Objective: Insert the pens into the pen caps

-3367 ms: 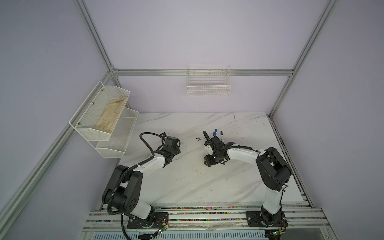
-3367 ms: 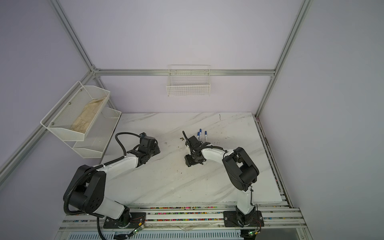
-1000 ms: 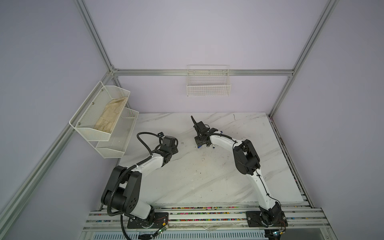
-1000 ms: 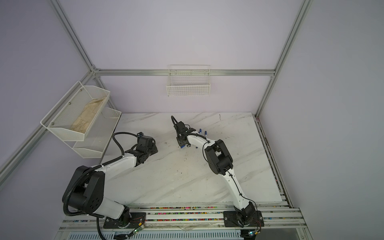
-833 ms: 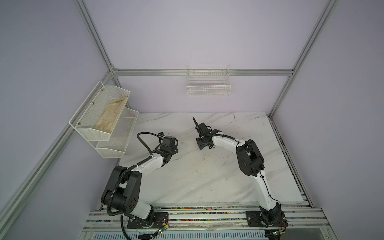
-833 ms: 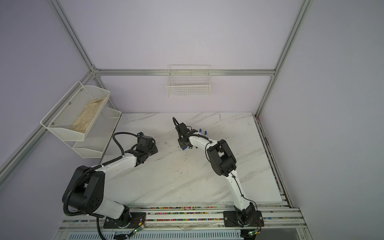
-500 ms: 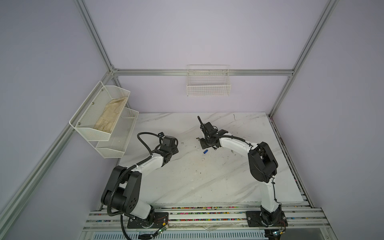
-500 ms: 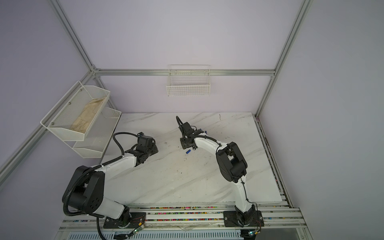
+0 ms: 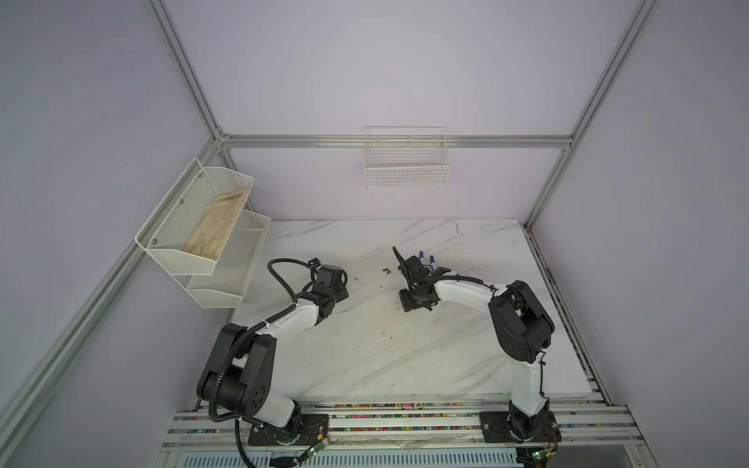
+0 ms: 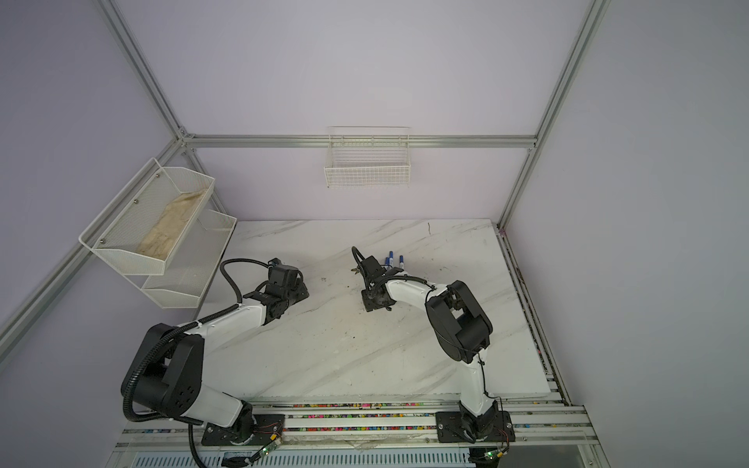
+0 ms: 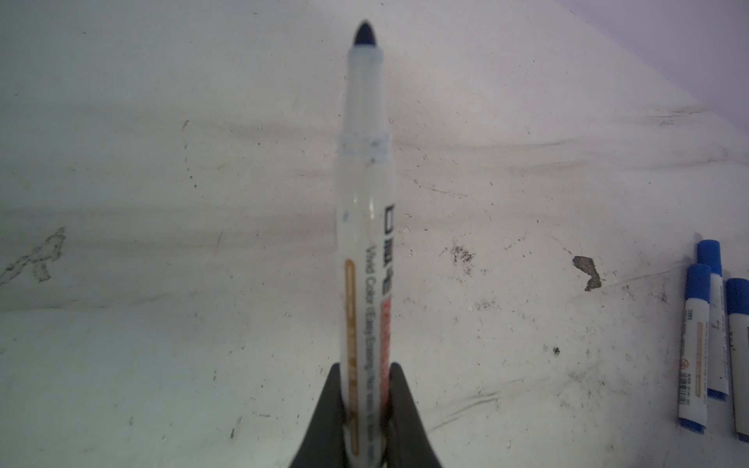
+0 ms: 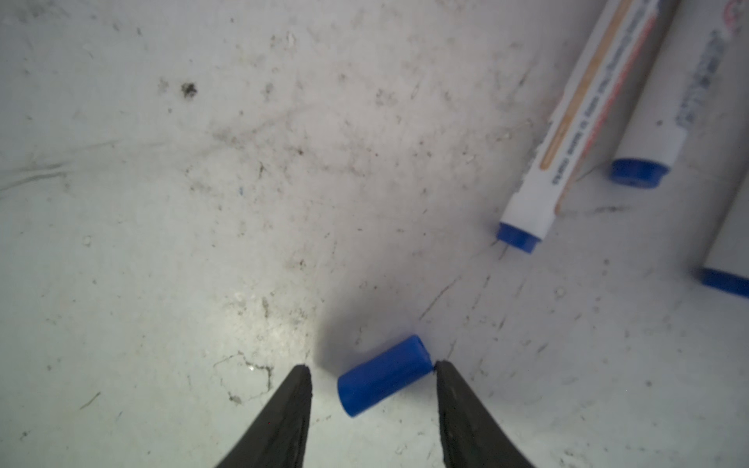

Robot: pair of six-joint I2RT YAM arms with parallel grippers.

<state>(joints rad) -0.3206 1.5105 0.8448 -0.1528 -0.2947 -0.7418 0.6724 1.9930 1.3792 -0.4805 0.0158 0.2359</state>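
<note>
My left gripper (image 11: 364, 377) is shut on the lower barrel of an uncapped white pen (image 11: 364, 243), whose dark tip points away from the wrist. In both top views this gripper (image 9: 338, 292) sits low at the table's left. The right gripper (image 12: 373, 370) is open and down at the table, astride a loose blue pen cap (image 12: 383, 375) that lies on its side. One fingertip (image 12: 444, 370) touches the cap's end. Three capped pens (image 11: 697, 344) lie side by side just beyond the right gripper (image 9: 417, 302), with their blue caps (image 9: 421, 255) showing past the wrist.
A white mesh shelf (image 9: 202, 227) holding a cloth hangs on the left wall. A wire basket (image 9: 406, 162) hangs on the back wall. A dark chip (image 11: 587, 271) marks the marble table (image 9: 364, 356) between the arms.
The right arm has drawn back from its far-left reach toward the near right and come down over the loose cap. The left arm and its pen have not moved.
</note>
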